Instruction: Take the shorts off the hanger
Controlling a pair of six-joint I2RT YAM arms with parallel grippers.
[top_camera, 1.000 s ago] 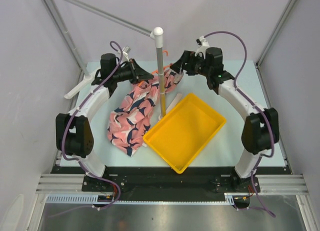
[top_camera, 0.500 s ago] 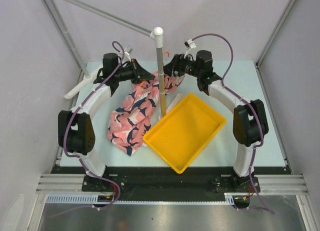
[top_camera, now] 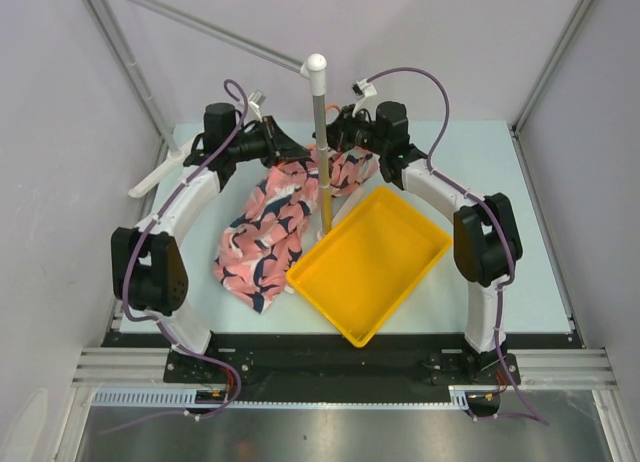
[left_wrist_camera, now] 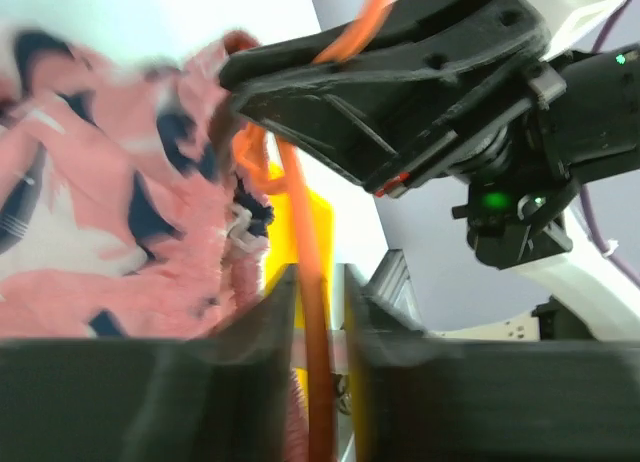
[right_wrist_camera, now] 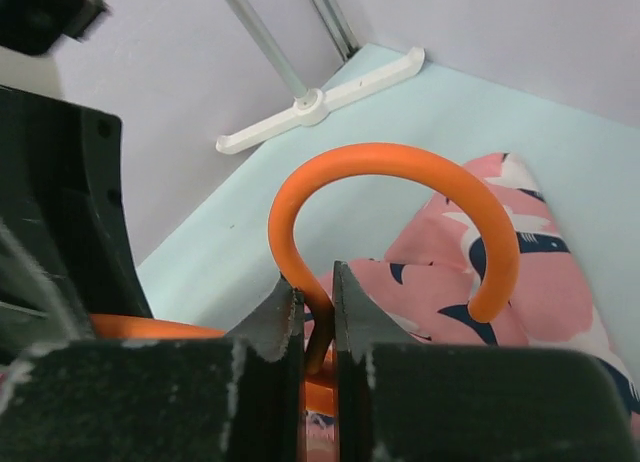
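The salmon-pink shorts (top_camera: 265, 232) with navy and white shapes trail from the pole area down onto the table, left of the tray. In the left wrist view the shorts (left_wrist_camera: 110, 212) bunch where the orange hanger (left_wrist_camera: 300, 202) passes through them. My left gripper (left_wrist_camera: 320, 277) stands open, its fingers on either side of the hanger's wire with a small gap showing. My right gripper (right_wrist_camera: 318, 282) is shut on the hanger (right_wrist_camera: 390, 162) just below its curled hook. From above, the left gripper (top_camera: 295, 157) and right gripper (top_camera: 335, 132) meet beside the pole.
A yellow tray (top_camera: 375, 262) lies tilted at the table's middle. A grey pole with a white cap (top_camera: 316, 64) rises between the two grippers. A white T-shaped foot (top_camera: 150, 182) and slanted metal rail stand at the far left. Purple cables loop over both arms.
My right arm has swung left to the hanger's hook and shut on it. My left gripper's jaws have loosened around the hanger wire. The shorts have barely moved.
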